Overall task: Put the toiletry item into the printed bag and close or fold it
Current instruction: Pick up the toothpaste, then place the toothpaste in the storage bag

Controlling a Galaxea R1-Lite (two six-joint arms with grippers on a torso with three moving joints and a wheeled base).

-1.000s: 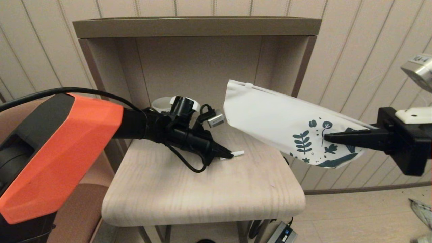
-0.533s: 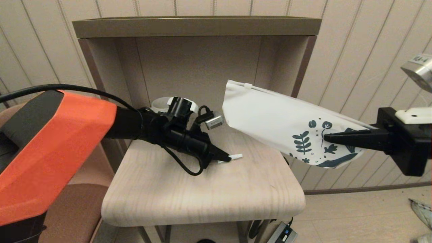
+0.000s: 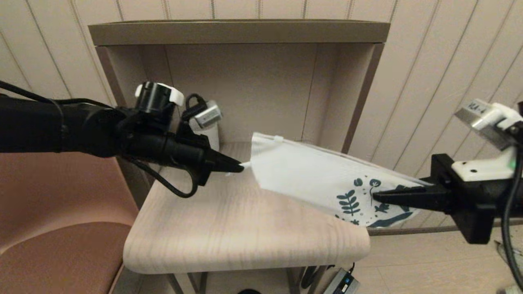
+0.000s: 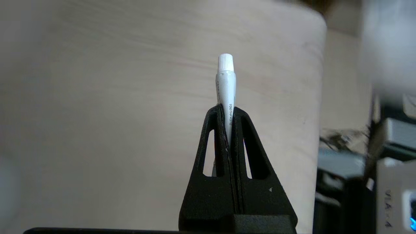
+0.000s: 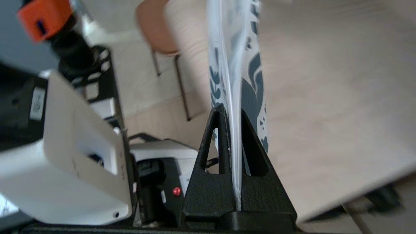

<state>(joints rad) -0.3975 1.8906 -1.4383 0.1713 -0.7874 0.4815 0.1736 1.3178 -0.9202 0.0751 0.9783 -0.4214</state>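
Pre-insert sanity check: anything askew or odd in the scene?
Nothing damaged or spilled. The left pincer grips the toothpaste tube cap-forward; the right pincer holds the printed bag by its printed end, tilted above the table.

The toiletry item (image 4: 225, 87) is smooth, slightly glossy white plastic with a ribbed cap. The printed bag (image 3: 310, 175) looks thin, matt and crinkly. Pale wood grain with a smooth finish covers the counter (image 3: 245, 228). Both grippers' fingers (image 4: 250, 156) are matt black, finely grained plastic.
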